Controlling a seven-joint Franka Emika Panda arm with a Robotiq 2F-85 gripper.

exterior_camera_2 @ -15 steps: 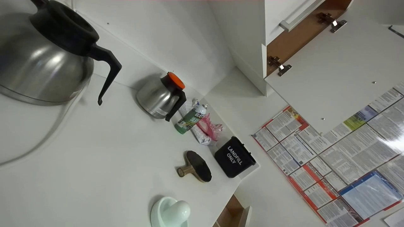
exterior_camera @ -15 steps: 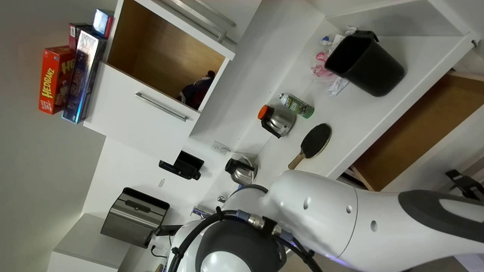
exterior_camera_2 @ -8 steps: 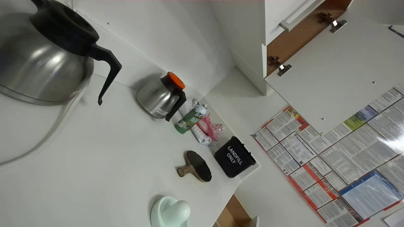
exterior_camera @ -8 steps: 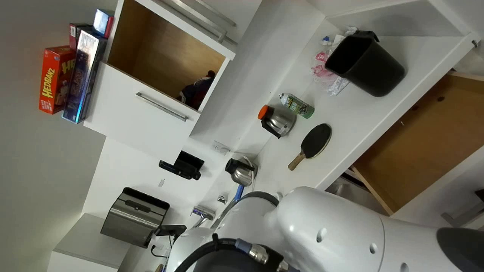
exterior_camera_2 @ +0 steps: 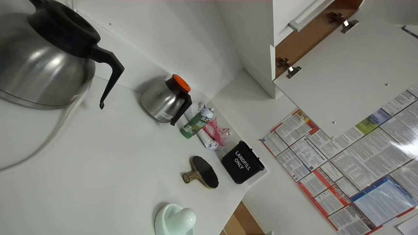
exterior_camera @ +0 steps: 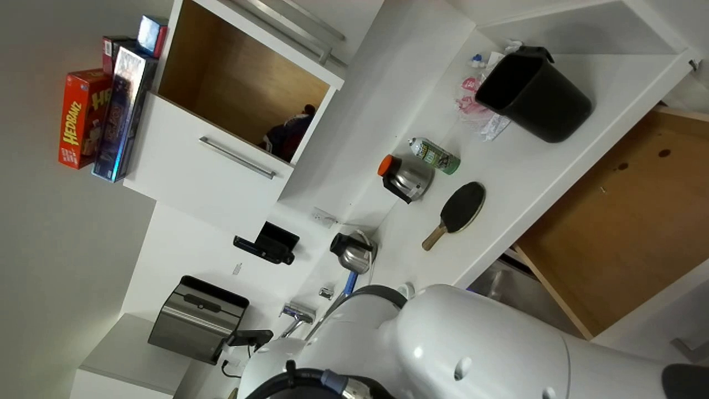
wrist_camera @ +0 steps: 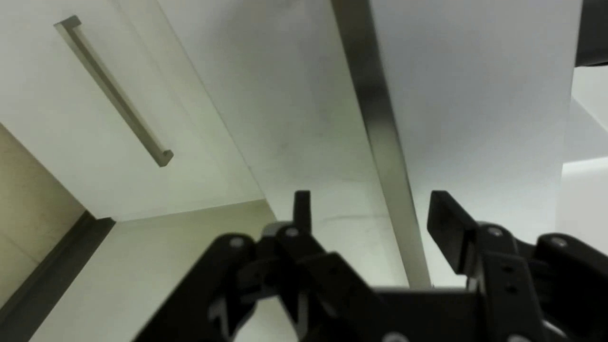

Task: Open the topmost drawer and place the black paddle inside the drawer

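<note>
The black paddle [exterior_camera: 464,207] lies on the white counter, its wooden handle pointing to the lower left; it also shows in an exterior view [exterior_camera_2: 205,172]. The topmost drawer [exterior_camera: 626,221] stands wide open below the counter edge, with its bare light-brown inside showing; part of it also shows in an exterior view [exterior_camera_2: 246,217]. In the wrist view its silver bar handle [wrist_camera: 385,142] runs down the picture between my fingertips. My gripper [wrist_camera: 370,204] is open and holds nothing, with gaps on both sides of the bar. The gripper is out of view in both exterior views.
A black bin [exterior_camera: 537,94], a spray can [exterior_camera: 435,155] and an orange-lidded steel pot [exterior_camera: 407,178] stand near the paddle. A pale green bowl-like object [exterior_camera_2: 175,220] is on the counter. A lower drawer handle [wrist_camera: 116,97] shows in the wrist view.
The topmost drawer has come farther out from the counter, showing more of its inside. The arm has moved away with it. The paddle has not moved.
</note>
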